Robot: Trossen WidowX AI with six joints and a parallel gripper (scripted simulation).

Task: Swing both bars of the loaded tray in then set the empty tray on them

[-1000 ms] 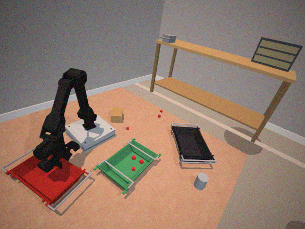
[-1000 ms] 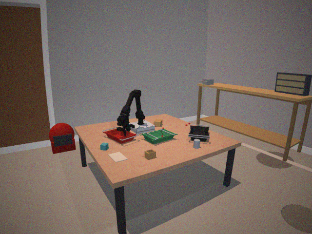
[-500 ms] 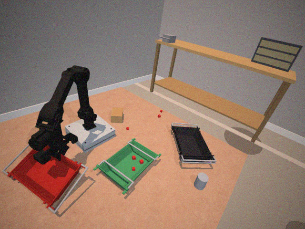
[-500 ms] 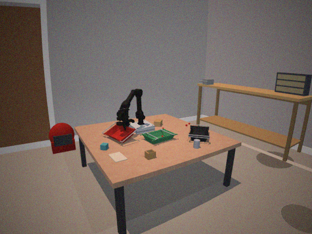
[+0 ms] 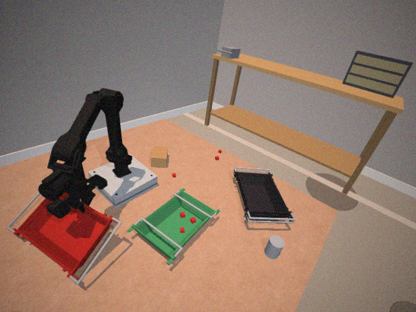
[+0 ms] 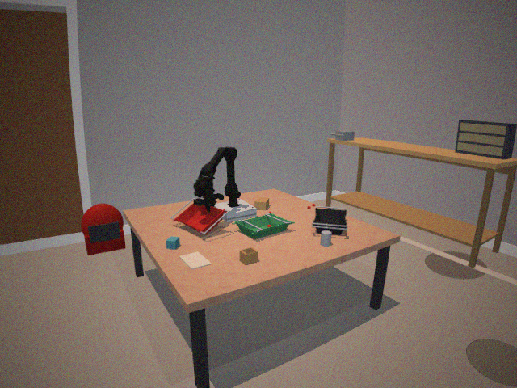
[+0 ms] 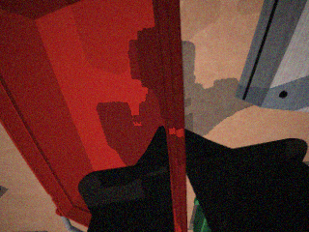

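Observation:
My gripper (image 5: 82,206) (image 6: 208,209) (image 7: 167,130) is shut on the near-base long wall of the empty red tray (image 5: 50,248) (image 6: 194,223) (image 7: 29,111). The red tray is tilted, with the gripped side raised; whether its low side touches the table cannot be told. Its wire bars, left (image 5: 23,211) and right (image 5: 99,251), stand out past its ends. The green tray (image 5: 153,244) (image 6: 250,231) (image 7: 200,217) beside it stands level with several visible red blocks, such as one block (image 5: 182,229), inside. Its two bars (image 5: 161,234) (image 5: 195,205) lie across its top.
A black tray (image 5: 265,194) (image 6: 329,219) stands right of the green tray, a grey cylinder (image 5: 274,247) (image 6: 325,238) in front. A tan box (image 5: 159,156) (image 6: 262,204) and loose red blocks lie behind. A blue cube (image 6: 173,242), pale plate (image 6: 195,259) and brown box (image 6: 249,256) lie in front.

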